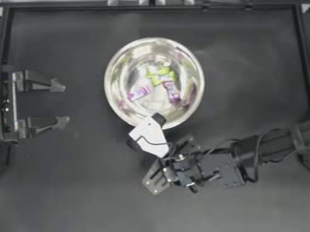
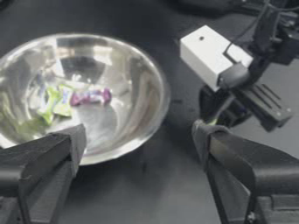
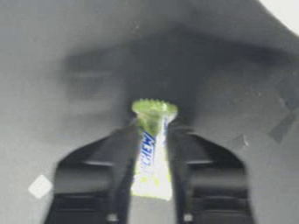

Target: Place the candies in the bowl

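Dark table (image 1: 254, 54): bowl (image 1: 115, 97) holds four candies (image 1: 140, 93); right gripper (image 3: 151, 144) pinches fifth.

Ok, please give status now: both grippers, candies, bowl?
Right gripper shut on a yellow-green candy, just outside the bowl. Left gripper open, parked left. Other candies in bowl. Nothing blocking.

A dark worktop (image 1: 72, 181) filled the scene, its surface matte and slightly scuffed. A thin dark frame rail (image 1: 151, 7) ran along its twelve o'clock edge.
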